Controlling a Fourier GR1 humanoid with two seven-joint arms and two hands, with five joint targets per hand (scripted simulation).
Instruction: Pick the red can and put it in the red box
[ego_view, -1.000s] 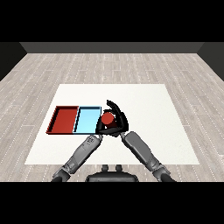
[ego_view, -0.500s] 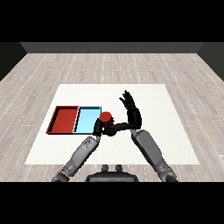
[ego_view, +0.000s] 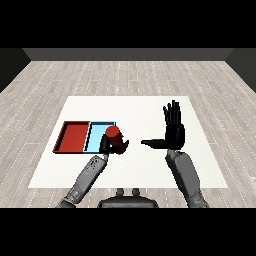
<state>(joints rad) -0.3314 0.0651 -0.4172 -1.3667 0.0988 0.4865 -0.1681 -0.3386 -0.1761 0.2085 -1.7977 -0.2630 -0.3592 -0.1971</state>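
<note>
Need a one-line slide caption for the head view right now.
Left hand curled round the red can beside the light blue tray; right hand open, apart.
</note>
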